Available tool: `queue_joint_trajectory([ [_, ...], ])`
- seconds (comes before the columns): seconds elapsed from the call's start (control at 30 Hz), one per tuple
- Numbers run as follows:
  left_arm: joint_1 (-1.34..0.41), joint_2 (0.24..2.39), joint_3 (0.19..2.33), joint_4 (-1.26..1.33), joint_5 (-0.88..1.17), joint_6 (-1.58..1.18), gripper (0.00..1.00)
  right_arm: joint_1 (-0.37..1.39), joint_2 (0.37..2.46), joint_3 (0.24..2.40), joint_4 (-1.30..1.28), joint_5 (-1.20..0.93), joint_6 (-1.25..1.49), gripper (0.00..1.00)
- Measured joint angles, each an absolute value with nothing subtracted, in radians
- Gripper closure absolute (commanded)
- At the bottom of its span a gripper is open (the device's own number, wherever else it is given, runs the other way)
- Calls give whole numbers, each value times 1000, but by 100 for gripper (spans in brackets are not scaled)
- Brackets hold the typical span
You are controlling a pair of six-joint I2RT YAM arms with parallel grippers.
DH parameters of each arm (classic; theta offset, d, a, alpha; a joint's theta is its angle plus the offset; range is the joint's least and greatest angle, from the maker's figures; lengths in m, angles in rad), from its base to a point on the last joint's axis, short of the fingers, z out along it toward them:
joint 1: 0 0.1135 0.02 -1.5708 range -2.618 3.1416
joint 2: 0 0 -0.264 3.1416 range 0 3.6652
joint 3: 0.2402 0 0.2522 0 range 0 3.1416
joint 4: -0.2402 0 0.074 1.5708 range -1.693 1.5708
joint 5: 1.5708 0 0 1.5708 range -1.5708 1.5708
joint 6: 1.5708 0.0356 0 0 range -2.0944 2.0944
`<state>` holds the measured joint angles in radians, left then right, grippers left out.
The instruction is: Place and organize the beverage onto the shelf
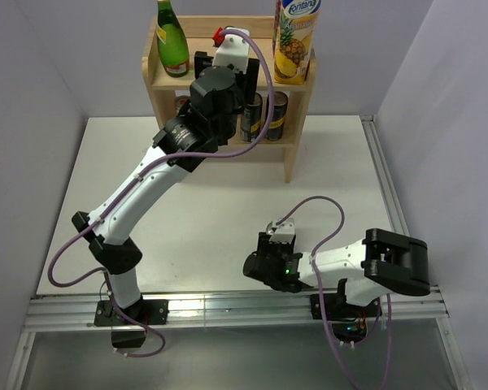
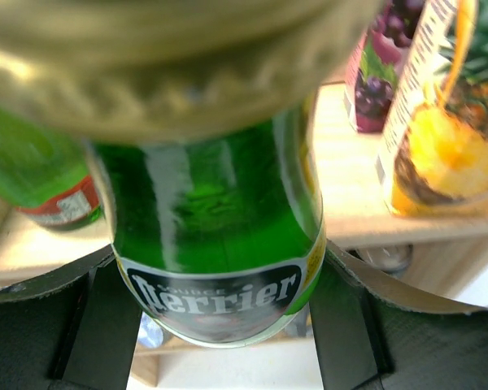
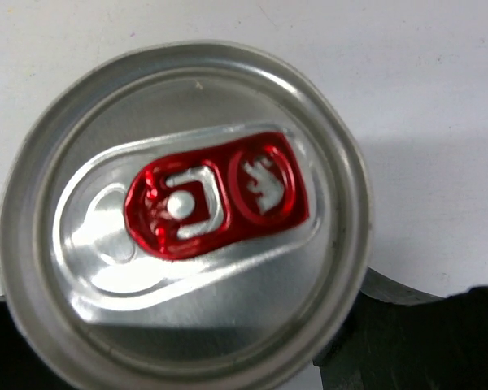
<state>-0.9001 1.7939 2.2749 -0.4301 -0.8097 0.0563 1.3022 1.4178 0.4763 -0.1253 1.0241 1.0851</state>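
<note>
The green bottle (image 2: 215, 219) reads "Perrier"; the pineapple carton (image 1: 296, 45) reads "Fontana".

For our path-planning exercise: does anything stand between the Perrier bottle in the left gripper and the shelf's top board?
Nothing visible does. Bare top board of the shelf shows right beside the Perrier bottle. The green bottle stands off to its left, and the grape carton and pineapple carton to its right, leaving a gap.

**Arm poses as we recorded them.**
Left arm (image 1: 146, 183) stretched far forward, left gripper (image 2: 220, 341) clamped on a bottle (image 2: 215, 211); right arm (image 1: 342, 260) folded low, right gripper (image 1: 260, 264) straddling a can (image 3: 183, 219), grip unclear.
</note>
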Motion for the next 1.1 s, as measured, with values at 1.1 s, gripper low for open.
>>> queue_joint_trajectory([
  [1.1, -698, 1922, 2368, -366, -741, -38, 100, 1420, 1608, 559, -105, 1178, 1172, 100],
])
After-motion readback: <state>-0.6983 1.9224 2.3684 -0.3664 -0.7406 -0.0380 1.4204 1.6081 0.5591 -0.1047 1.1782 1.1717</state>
